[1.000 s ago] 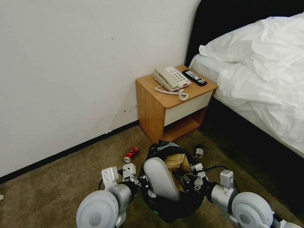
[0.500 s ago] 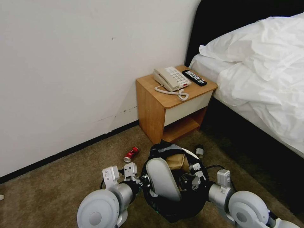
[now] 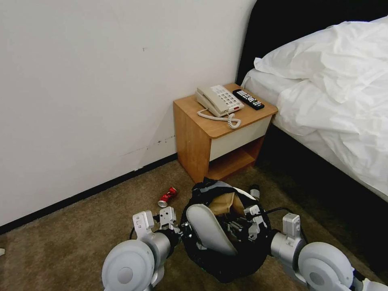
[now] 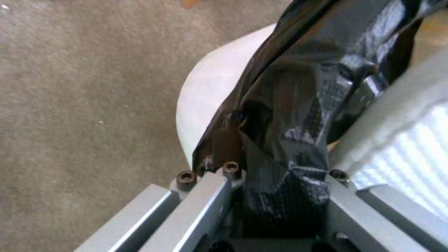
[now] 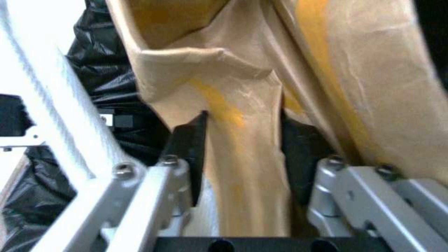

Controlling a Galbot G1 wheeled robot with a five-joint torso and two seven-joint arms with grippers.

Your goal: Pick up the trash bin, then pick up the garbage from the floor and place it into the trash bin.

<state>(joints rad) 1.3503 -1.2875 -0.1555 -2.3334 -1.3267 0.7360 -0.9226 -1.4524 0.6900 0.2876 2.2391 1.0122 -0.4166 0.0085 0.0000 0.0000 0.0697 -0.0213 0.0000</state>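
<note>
Bedroom carpet (image 3: 60, 242) by the nightstand (image 3: 218, 133): trash bin (image 3: 226, 258) pinched at its rim by left gripper (image 4: 261, 182), right gripper (image 5: 243, 140) releasing paper bag (image 3: 224, 204) inside — probably best letting go low, then fetching the 1 red can (image 3: 167, 197).

Hotel-style bedroom: bed (image 3: 335, 101) with white linen, wooden nightstand (image 3: 220, 137), corded phone (image 3: 218, 101), remote (image 3: 248, 99), carpet (image 3: 72, 238).

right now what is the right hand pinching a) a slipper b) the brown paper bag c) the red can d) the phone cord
b: the right hand is letting go of a fold of the brown paper bag, over the trash bin.
</note>
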